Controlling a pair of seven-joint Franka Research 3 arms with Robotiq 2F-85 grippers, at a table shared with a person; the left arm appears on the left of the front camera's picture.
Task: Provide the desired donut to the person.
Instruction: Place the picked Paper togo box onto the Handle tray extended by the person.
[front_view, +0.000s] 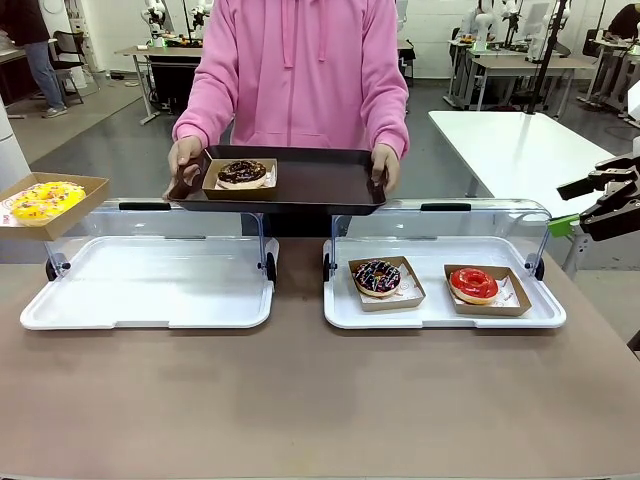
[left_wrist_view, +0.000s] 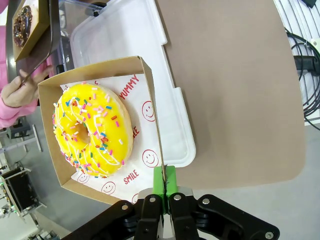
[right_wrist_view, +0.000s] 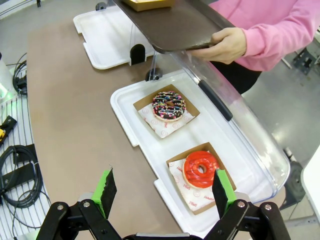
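Observation:
The person in a pink hoodie holds a dark tray over the far table edge with both hands. On it a chocolate donut sits in a cardboard box. My left gripper is shut on the wall of a cardboard box that carries a yellow sprinkled donut. This box hangs in the air at the far left, above the table. My right gripper hovers open at the far right; in the right wrist view my right gripper points towards a red donut.
Two white lidded trays lie on the brown table. The left tray holds nothing. The right tray holds a chocolate sprinkled donut and the red donut, each in a box. Both clear lids stand open at the back.

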